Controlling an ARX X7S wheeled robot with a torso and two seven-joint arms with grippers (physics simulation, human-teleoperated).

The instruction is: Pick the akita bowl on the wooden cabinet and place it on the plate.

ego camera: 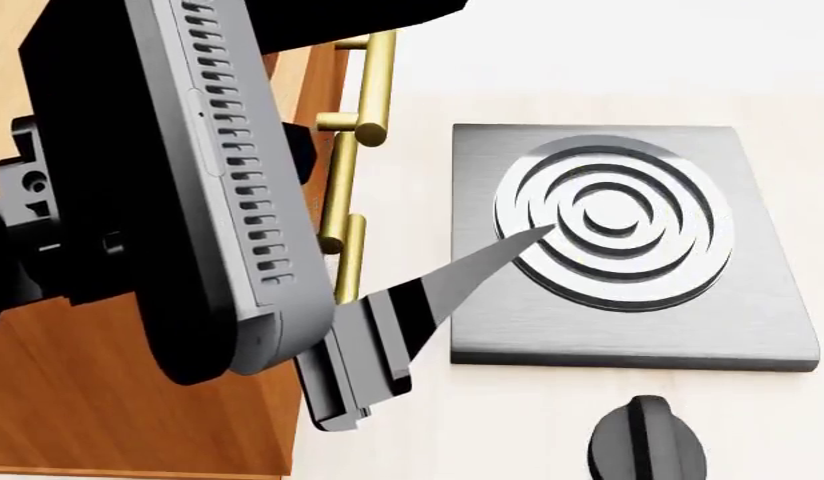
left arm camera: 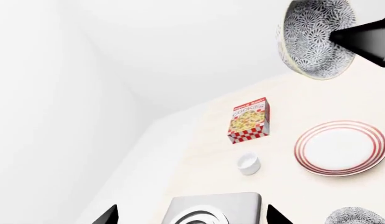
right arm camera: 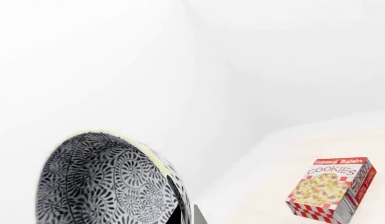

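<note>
The stiff, likely slippery akita bowl (right arm camera: pixel 108 182) hangs by its thin rim, pinched in the right gripper (right arm camera: pixel 183 212); left gripper's state unclear.

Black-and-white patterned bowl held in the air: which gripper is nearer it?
Right. The right gripper clamps the black-and-white patterned bowl at its rim; the open left gripper hangs well apart from it, over the grey ringed stove plate.
</note>
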